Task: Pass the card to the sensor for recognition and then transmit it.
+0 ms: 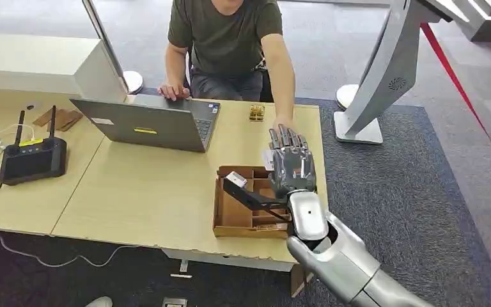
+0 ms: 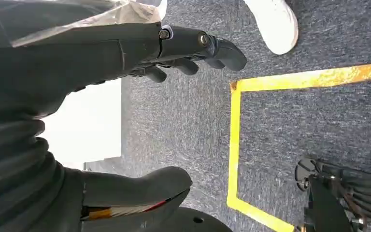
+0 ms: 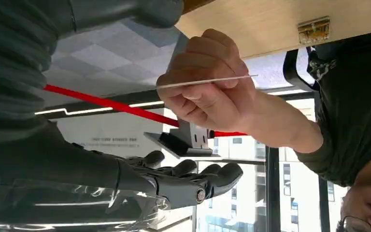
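A person's hand [image 3: 207, 92] pinches a thin white card [image 3: 207, 80], seen edge-on in the right wrist view. It sits in the gap between my right hand's thumb [image 3: 125, 9] and its dark fingers [image 3: 193, 181], touching neither. From the head view, my right hand [image 1: 291, 163] is raised over the table's right end, fingers spread upward, with a white corner of the card [image 1: 268, 158] beside it. My right wrist's camera on its black bracket is above the cardboard box [image 1: 227, 220] just left of my hand. My left hand [image 2: 77, 53] hangs over the carpet and holds nothing.
An open laptop [image 1: 150, 123] and a black box with two antennas [image 1: 32, 160] are on the wooden table [image 1: 140, 192]. A small brass object [image 1: 256, 113] lies near the person's arm. A grey stand [image 1: 383, 77] rises at the right. Yellow tape [image 2: 234, 145] marks the floor.
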Motion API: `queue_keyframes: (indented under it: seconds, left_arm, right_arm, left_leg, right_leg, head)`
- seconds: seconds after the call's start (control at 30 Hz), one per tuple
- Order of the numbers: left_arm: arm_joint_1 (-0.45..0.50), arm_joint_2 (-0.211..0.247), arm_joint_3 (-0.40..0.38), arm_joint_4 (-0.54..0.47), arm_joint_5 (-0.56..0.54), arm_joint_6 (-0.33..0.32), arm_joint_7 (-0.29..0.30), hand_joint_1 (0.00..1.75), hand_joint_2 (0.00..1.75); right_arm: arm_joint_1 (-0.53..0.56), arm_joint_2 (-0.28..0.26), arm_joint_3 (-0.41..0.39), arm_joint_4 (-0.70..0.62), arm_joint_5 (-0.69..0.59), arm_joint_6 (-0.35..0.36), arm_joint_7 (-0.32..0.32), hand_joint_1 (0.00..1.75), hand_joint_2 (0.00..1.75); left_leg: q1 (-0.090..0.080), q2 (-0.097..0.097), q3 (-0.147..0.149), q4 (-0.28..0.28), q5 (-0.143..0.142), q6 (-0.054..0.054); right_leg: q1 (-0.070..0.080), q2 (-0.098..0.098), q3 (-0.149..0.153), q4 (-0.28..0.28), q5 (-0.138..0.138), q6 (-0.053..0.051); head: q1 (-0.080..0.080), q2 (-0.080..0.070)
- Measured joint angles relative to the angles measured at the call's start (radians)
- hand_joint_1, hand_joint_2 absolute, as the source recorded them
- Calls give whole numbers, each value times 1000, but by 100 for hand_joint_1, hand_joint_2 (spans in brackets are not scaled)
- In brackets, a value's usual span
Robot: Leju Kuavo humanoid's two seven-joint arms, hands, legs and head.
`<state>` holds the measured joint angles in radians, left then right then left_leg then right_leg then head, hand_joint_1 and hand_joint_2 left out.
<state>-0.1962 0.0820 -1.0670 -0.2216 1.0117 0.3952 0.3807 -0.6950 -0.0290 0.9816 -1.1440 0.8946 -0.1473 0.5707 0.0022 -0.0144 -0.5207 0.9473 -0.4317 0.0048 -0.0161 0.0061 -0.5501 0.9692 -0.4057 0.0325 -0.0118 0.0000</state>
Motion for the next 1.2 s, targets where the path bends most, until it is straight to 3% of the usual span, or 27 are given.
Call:
queue_keyframes:
  seconds: [0.5, 0.9, 1.0, 1.2]
  left_arm:
    - [11, 0, 0, -1, 27, 18, -20, 0, 175]
    - [34, 0, 0, -1, 55, 37, -39, 0, 175]
    - [39, 0, 0, -1, 59, 40, -42, 0, 175]
    - [42, 0, 0, -1, 60, 41, -55, 0, 175]
  right_arm:
    - [-13, 18, 29, 58, 45, 3, 31, 175, 175]
    - [-10, 40, 31, 94, 89, -9, 18, 175, 175]
    - [-4, 42, 26, 91, 86, -43, 6, 175, 175]
    - [49, 14, -22, 11, 8, -182, -41, 175, 175]
  left_leg:
    - [0, 0, 0, 0, 0, 0]
    - [0, 0, 0, 0, 0, 0]
    - [0, 1, 0, 0, 0, 0]
    - [0, 1, 0, 1, 0, 0]
  right_leg:
    - [0, 0, 0, 0, 0, 0]
    - [0, 0, 0, 0, 0, 0]
    - [0, 0, -1, 0, 0, 0]
    - [0, 0, -1, -1, 0, 0]
  head:
    - [0, 0]
    - [0, 0]
    - [0, 0]
    - [0, 0]
